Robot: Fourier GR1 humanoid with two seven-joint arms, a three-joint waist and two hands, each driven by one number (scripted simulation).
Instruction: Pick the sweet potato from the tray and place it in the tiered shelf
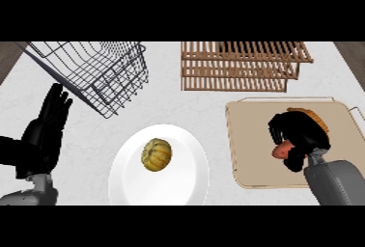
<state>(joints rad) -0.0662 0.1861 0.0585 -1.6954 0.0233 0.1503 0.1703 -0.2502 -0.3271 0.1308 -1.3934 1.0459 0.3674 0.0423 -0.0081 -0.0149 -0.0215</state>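
Observation:
A beige tray [246, 144] lies on the counter at the right. My right hand [303, 132] is over it, fingers curled round the orange-brown sweet potato [284, 151], of which one end shows below the fingers and a croissant on the tray [314, 117] shows above them. Whether the sweet potato still touches the tray I cannot tell. The wooden tiered shelf [239, 65] stands at the back, beyond the tray. My left hand [44, 132] rests open at the left edge, fingers up.
A white plate [135, 178] in the front middle holds a yellow-green ribbed squash [157, 154]. A dark wire basket [100, 72] stands tilted at the back left. The counter top is pale marble.

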